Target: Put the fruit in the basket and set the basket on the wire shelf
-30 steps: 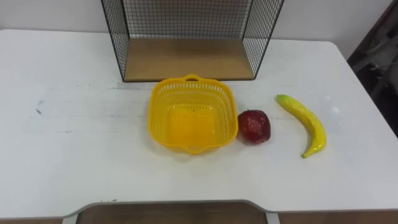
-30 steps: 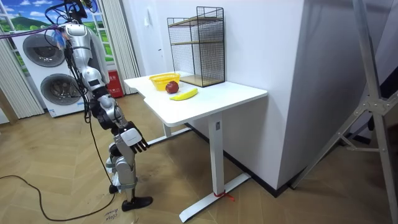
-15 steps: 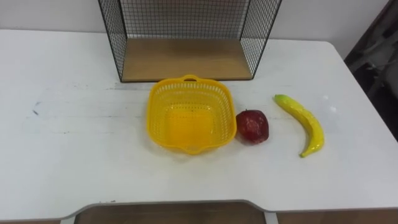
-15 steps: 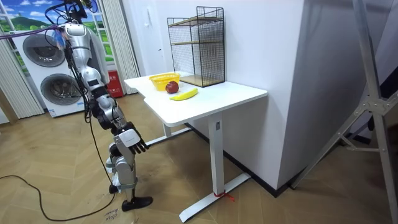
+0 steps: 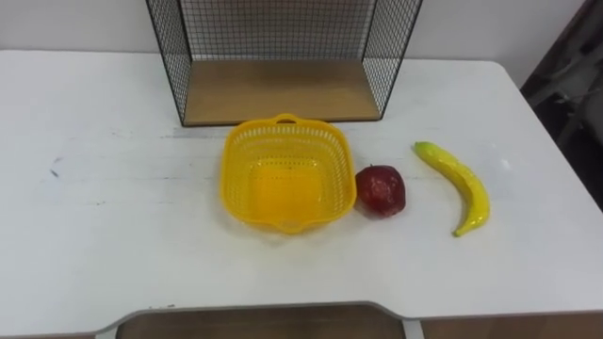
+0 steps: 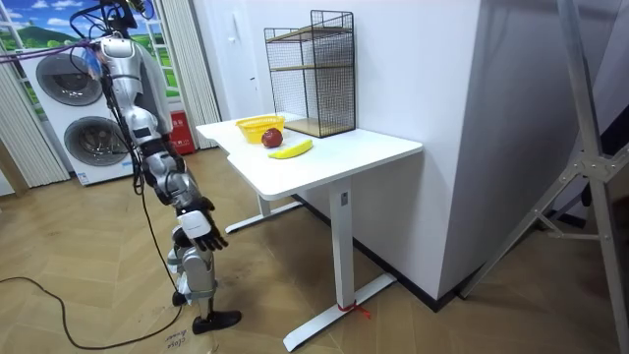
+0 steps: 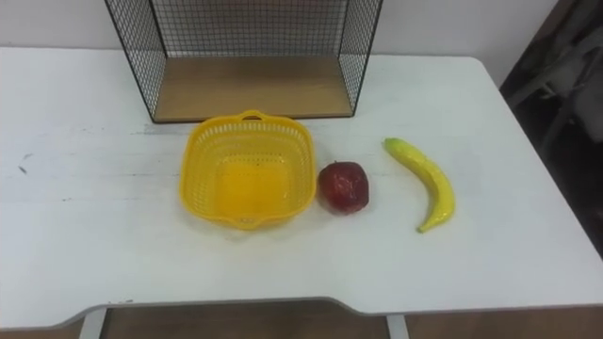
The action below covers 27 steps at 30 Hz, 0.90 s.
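Note:
An empty yellow plastic basket (image 5: 229,175) sits in the middle of the white table (image 5: 113,235). A dark red apple (image 5: 380,190) lies just right of the basket, close to its rim. Further right lies a yellow banana (image 5: 459,186) with a green tip pointing away from me. The black wire shelf (image 5: 283,89) with a wooden floor stands right behind the basket. In the room view I stand at the table's end nearest the room view's left, and my right hand (image 6: 201,225) hangs open below the tabletop, away from the fruit (image 6: 271,139).
The table's front edge (image 5: 254,309) runs well below the basket, and its right edge lies just past the banana. In the room view, washing machines (image 6: 79,133) stand behind me and a tall white wall (image 6: 462,138) rises past the table's far end.
My right hand has sunk a little and drawn back from the table in the room view. The eye view has shifted slightly; basket, apple and banana have not moved.

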Motion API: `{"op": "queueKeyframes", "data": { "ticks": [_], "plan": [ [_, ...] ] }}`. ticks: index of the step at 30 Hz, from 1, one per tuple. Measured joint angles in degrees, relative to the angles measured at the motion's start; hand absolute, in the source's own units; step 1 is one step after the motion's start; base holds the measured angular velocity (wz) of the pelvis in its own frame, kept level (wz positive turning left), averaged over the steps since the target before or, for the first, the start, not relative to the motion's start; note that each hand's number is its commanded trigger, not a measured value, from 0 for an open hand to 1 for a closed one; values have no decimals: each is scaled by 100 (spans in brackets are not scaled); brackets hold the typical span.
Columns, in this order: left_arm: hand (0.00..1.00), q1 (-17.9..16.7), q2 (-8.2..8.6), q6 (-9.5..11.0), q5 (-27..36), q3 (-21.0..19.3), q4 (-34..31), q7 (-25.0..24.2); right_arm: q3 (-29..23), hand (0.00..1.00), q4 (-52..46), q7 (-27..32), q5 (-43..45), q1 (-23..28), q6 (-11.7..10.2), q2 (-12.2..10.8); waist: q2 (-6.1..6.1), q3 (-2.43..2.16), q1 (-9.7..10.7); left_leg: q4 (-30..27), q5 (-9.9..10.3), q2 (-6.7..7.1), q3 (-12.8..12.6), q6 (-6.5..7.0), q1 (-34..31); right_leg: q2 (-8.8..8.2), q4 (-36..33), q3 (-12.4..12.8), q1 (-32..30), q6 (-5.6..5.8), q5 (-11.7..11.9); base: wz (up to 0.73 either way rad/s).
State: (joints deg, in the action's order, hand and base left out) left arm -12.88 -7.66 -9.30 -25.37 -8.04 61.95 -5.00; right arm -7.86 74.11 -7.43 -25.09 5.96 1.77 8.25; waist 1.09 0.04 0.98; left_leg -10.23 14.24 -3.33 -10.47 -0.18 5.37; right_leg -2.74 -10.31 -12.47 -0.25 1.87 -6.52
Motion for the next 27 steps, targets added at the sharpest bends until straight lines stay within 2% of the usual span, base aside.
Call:
{"op": "queueKeyframes", "data": {
  "ticks": [4,6,11,13,15,16,17,19,24,25,27],
  "plan": [
    [0,-24,-1,3,24,-216,0,37,-370,0,184,339,-730,97,94,9,27,-15,71,16,1,3,-9,1,22,-3,-74,42,-35,-3,-38,-4],
    [0,-77,-9,17,204,-327,3,54,-786,0,204,634,-1320,199,193,9,30,-15,169,-13,1,2,-12,0,44,-14,-151,46,-35,-11,-64,0],
    [0,-202,-27,137,492,-559,-2,108,-1790,0,117,1379,-2447,142,196,26,92,13,349,4,7,8,-51,-11,119,-7,-292,179,-74,-31,-132,-11],
    [0,-218,-25,196,506,-668,-5,110,-2151,0,-84,1718,-2873,141,181,60,77,12,372,1,20,14,-51,-11,125,-5,-346,228,-104,-33,-152,-11],
    [0,-235,-60,273,547,-808,-28,117,-2538,0,-498,2181,-3329,118,96,73,75,8,414,-21,19,14,-32,-11,98,0,-366,227,-146,-42,-156,-6],
    [0,-241,-66,281,552,-835,-29,119,-2621,0,-578,2290,-3382,87,60,86,72,-2,433,-33,19,14,-30,-11,79,-1,-368,228,-165,-43,-158,0],
    [0,-249,-71,292,551,-895,-35,137,-2789,0,-740,2533,-3486,-5,-15,124,80,-35,471,-56,19,15,-31,-11,37,-3,-415,240,-208,-47,-159,0],
    [0,-286,-70,327,541,-910,-80,230,-2953,0,-1066,2927,-3526,-103,-163,151,75,-50,498,-101,18,20,-39,-11,12,-5,-473,258,-270,-57,-166,-5],
    [0,-263,-83,477,553,-888,-164,457,-3013,0,-2208,4217,-3454,-328,-635,259,67,-44,528,-140,18,27,-29,-12,-43,-22,-539,242,-323,-59,-199,1],
    [0,-264,-90,483,563,-878,-203,461,-3015,0,-2368,4342,-3438,-331,-667,279,67,-44,527,-137,18,27,-24,-12,-52,-24,-543,236,-334,-60,-199,0],
    [0,-304,-114,567,569,-869,-366,463,-3050,0,-3244,4863,-3272,-326,-811,306,81,-40,521,-111,17,40,-28,-13,-133,-37,-636,260,-462,-66,-231,-2]
  ]
}}
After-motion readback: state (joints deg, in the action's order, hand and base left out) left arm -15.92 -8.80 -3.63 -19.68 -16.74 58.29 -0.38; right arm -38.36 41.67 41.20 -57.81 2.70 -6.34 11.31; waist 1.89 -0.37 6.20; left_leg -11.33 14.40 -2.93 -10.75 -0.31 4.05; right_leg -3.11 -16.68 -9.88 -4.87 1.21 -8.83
